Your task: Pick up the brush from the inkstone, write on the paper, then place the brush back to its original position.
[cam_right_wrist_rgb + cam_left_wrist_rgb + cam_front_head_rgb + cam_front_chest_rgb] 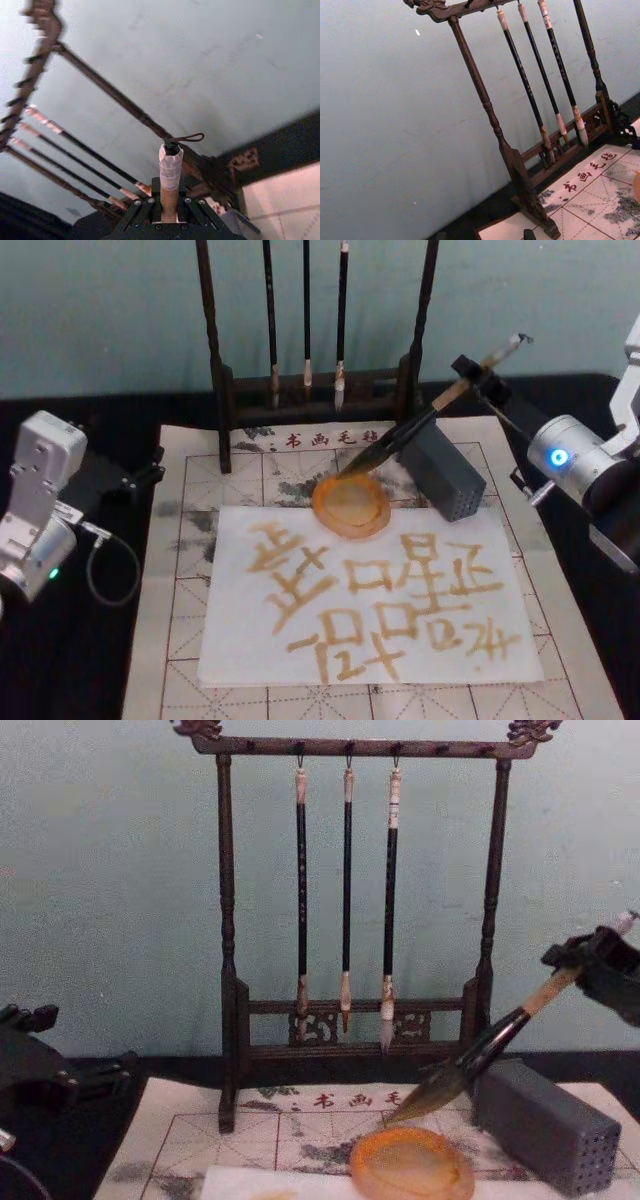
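In right gripper (476, 376), brush (425, 422) aslant; tip down-left at inkstone (351, 506) rim

Dim, even indoor light, faint soft shadows

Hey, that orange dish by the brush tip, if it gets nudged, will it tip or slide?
The inkstone is low and wide, so it would probably slide, not tip. It sits on the edge of the paper, so a push from the brush in the right gripper might drag the sheet. It looks translucent, perhaps glass or resin: treat as breakable.
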